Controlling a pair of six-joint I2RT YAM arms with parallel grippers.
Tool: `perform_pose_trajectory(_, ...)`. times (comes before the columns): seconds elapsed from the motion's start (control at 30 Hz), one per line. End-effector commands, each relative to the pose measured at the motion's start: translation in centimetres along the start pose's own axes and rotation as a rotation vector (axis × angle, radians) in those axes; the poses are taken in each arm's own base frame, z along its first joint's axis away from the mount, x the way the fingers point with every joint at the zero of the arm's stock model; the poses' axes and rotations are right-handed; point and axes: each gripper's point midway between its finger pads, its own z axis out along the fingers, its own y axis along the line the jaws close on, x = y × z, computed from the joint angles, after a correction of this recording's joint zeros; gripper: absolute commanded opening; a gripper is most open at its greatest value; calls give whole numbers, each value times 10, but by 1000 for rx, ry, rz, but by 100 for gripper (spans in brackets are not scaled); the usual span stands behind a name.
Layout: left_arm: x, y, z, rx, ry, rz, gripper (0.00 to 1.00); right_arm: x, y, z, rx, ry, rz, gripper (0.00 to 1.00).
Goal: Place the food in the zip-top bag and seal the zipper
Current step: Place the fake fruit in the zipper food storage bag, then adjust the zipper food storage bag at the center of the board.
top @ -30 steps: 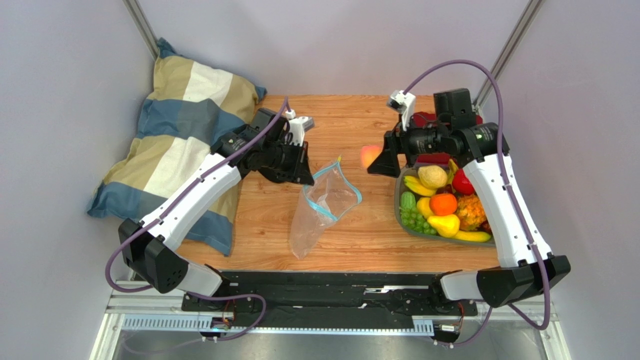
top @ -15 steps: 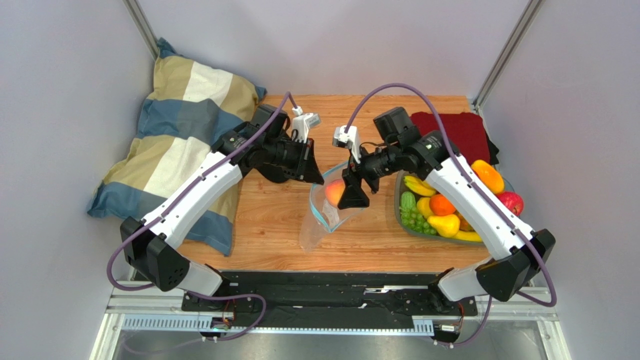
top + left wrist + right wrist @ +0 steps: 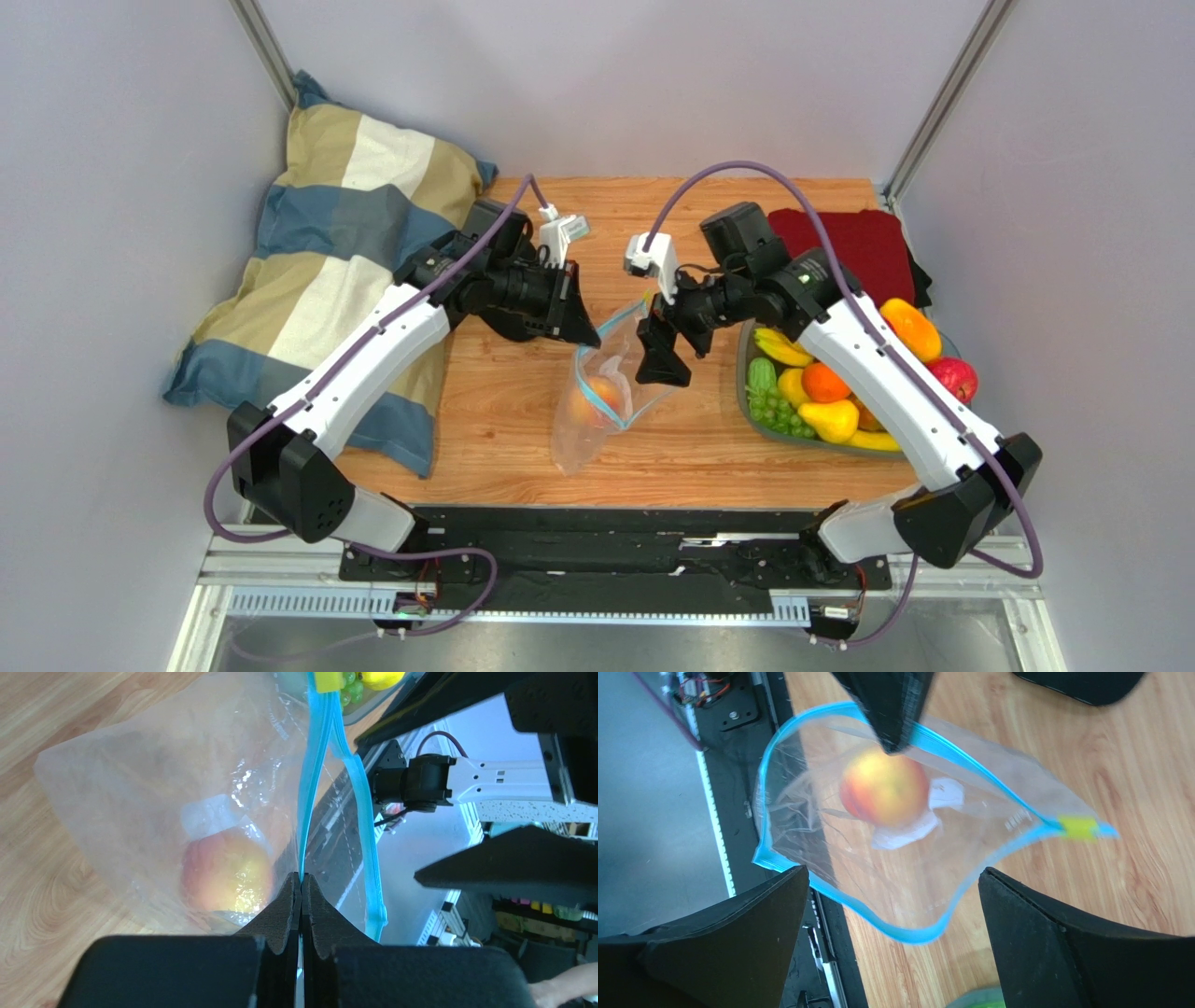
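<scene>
The left hand (image 3: 300,894) is clenched on the zipper (image 3: 312,770), holding the zip-top bag (image 3: 578,427) by its mouth over the middle of the tabletop (image 3: 701,448). 1 peach (image 3: 885,787) lies inside the bag. The right hand (image 3: 659,359) hovers just above the bag's mouth, spread wide and empty. The other food (image 3: 828,399) sits in the grey tray (image 3: 742,378) at the right.

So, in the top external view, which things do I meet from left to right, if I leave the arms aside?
The striped pillow → zip-top bag with the peach inside → green grapes → round orange → red fruit.
</scene>
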Motion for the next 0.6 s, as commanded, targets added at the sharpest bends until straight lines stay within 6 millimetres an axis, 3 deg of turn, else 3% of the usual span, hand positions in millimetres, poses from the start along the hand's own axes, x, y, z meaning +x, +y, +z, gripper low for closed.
perform_pose_trajectory(0.0,-9,-13,-7,55,-39,40,0,9,-24,-22,102,-61,129,94)
perform_pose_trajectory(0.13,-10,-12,-7,53,-44,39,0,34,-47,-15,141,-53,260,89)
perform_pose_trajectory(0.23,-9,-10,-6,50,-39,34,0,41,-44,-6,105,-37,307,84)
perform_pose_trajectory(0.3,-10,-10,-7,48,-42,35,0,46,-43,2,82,-37,340,74)
perform_pose_trajectory(0.43,-9,-8,-10,24,-45,34,0,47,-39,9,31,-39,376,39)
perform_pose_trajectory(0.47,-7,-5,-11,1,-40,32,0,43,-31,6,0,-52,359,10)
perform_pose_trajectory(0.5,-7,-4,-13,-14,-45,39,0,39,-29,2,-2,-65,344,0)
perform_pose_trajectory(0.57,-5,6,-18,-82,-42,50,0,31,-22,-9,-11,-83,303,0)
